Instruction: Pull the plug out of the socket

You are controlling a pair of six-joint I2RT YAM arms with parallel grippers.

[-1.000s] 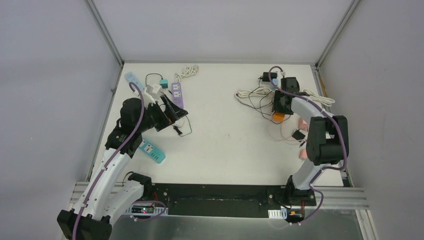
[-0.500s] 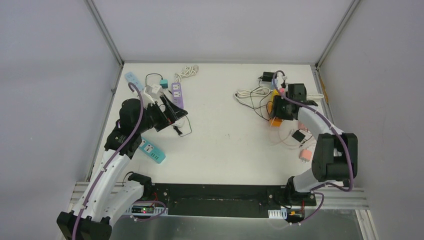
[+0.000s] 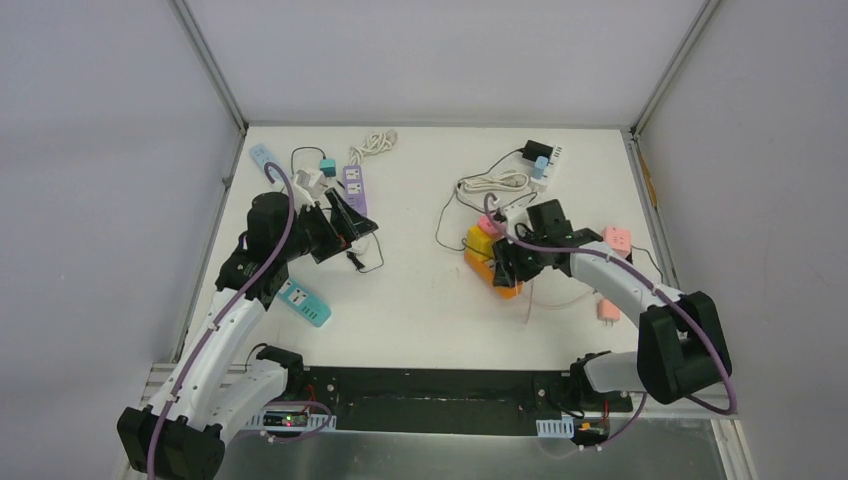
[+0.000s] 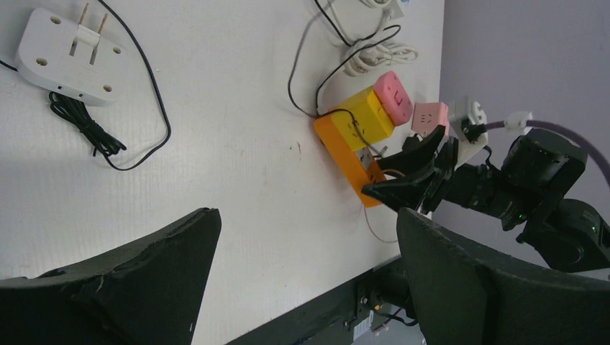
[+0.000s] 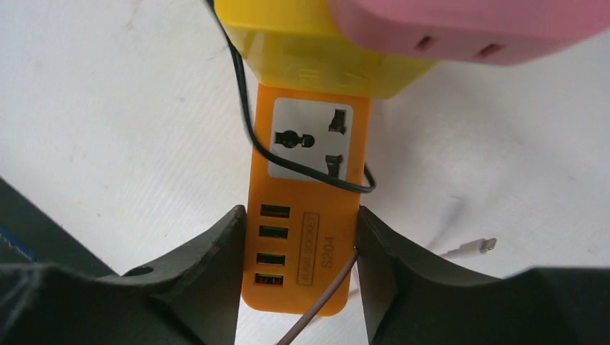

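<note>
With the right gripper (image 5: 298, 262), clamps the orange socket strip (image 5: 309, 198) across its width, one finger (image 5: 208, 280) pressed on each long side, at the end with the row of USB ports. Holds the strip over the white table (image 3: 430, 320), near the middle and a little toward the right; cannot tell whether resting on the surface or raised a little. At the other end of the strip, shows the yellow plug block (image 5: 316, 57), seated on the strip and touching it, with a pink cube (image 5: 460, 21) touching the yellow one on its far side. Between fingers and yellow block, leaves one socket face uncovered, crossed only by a thin black cable (image 5: 302, 169). Just beside the strip, shows the tip of a white charging cable (image 5: 471, 248).

With the left gripper (image 4: 306, 273), grasps nothing: fingers (image 4: 129, 287) spread wide, hanging above the left part of the table, well apart from the orange strip. Near it, shows a white adapter (image 4: 68, 54) lying with prongs up, and its black cord (image 4: 83, 126) partly bundled. Farther back, a purple strip (image 3: 356, 185); nearer the bases, a teal strip (image 3: 303, 302).
</note>
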